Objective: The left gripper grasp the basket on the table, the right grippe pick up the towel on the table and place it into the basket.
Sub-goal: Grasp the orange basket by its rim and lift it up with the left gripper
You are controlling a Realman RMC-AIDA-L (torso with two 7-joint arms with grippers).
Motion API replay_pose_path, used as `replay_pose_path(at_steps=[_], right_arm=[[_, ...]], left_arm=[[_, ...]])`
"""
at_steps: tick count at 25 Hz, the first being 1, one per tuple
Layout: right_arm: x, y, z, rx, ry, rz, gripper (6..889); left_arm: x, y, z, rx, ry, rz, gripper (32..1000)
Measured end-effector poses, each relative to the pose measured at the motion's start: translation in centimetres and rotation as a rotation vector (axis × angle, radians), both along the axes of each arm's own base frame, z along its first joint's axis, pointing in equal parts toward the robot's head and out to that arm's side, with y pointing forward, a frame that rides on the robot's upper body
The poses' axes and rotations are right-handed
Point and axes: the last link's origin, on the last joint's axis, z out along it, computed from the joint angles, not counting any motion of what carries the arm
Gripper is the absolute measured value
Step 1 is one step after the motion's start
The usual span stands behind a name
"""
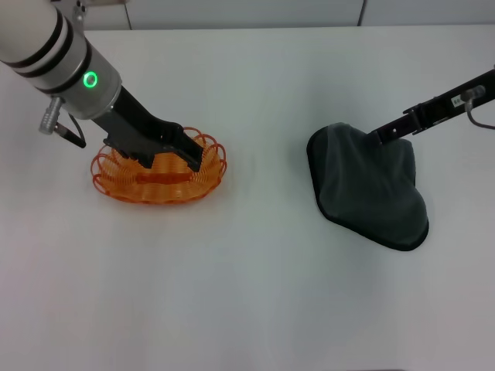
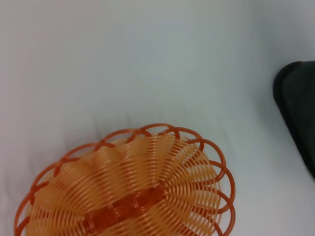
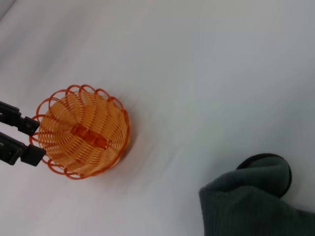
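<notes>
white table (image 1: 255,294) bears the towel (image 1: 371,193) under the right hand (image 1: 373,137), grip unclear; left hand (image 1: 166,151) hovers open above the basket (image 1: 158,182).

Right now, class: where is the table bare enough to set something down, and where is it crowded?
Bare: the table strip between the basket and towel, plus the near edge. Crowded: the left gripper is at the basket; the right gripper is on the towel.
</notes>
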Motion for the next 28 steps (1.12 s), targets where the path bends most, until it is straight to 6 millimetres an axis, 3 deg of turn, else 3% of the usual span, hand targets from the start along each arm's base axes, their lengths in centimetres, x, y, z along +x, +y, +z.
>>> replay_pose_path(at_steps=[17, 28], right_arm=[[-2.4, 0.6, -1.2, -0.036, 0.002, 0.061, 845], [-2.7, 0.8, -1.2, -0.034, 0.000, 0.069, 837]], left_arm=[[-0.4, 0.0, 0.0, -0.005, 0.010, 0.012, 865], [-3.8, 1.8, 3.7, 0.114, 0.061, 0.090, 863]])
